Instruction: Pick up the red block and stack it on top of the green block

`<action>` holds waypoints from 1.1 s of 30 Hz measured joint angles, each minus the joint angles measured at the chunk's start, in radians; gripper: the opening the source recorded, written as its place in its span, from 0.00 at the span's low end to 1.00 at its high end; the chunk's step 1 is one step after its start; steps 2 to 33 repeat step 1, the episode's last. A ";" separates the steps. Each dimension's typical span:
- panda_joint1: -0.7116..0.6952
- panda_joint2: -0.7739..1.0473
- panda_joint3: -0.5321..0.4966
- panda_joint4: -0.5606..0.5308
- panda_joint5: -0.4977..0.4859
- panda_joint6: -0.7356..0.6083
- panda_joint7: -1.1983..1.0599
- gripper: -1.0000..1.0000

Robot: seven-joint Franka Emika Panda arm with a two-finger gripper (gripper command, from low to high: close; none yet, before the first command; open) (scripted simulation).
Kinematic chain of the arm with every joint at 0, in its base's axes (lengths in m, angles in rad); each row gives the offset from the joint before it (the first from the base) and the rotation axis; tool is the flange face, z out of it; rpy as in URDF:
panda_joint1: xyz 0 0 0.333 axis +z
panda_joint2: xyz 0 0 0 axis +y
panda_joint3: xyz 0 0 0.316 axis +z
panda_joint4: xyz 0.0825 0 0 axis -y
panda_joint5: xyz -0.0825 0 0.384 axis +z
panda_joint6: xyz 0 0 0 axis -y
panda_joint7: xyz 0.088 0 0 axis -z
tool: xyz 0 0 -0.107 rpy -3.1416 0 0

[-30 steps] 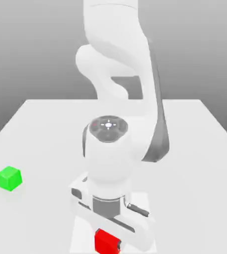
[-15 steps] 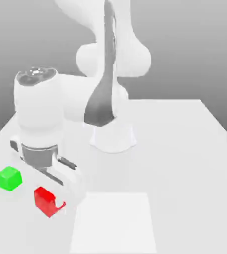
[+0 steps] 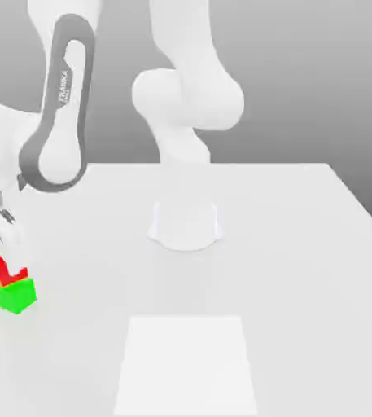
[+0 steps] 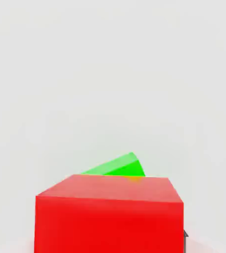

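Red block (image 3: 1, 271) is sitting directly above the green block (image 3: 15, 296) in the exterior view, its lower edge appearing to meet the green top, as my hand (image 3: 11, 265) is hovering over the pair at the exterior view's left. A second ago I was carrying the red block above the pale square (image 3: 186, 358); half a second later I was bringing it across the surface (image 3: 303, 277), just beside its target. Now I am having it over the green block, which is keeping its earlier place. Part of the red block is hiding behind my hand, so I am leaving open whether its full weight is resting below.

In the hand view, the red block is looming large and close, while the green block is peeking out from behind its far edge, lying at an angle to it. I cannot tell whether I am holding the red block or letting it go. The carrying is looking finished, and the task is nearing its close: what is remaining, I am judging, is a clean release and a straight lift, since any sideways brush is risking a toppled stack.
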 joint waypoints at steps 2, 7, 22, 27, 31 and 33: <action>0.000 0.000 0.000 0.000 0.000 0.000 0.000 1.00; 0.000 0.000 0.000 0.000 0.000 0.000 0.000 1.00; 0.000 0.000 0.000 0.000 0.000 0.000 0.000 1.00; 0.000 0.000 0.000 0.000 0.000 0.000 0.000 1.00; 0.000 0.000 0.000 0.000 0.000 0.000 0.000 1.00; 0.000 0.000 0.000 0.000 0.000 0.000 0.000 1.00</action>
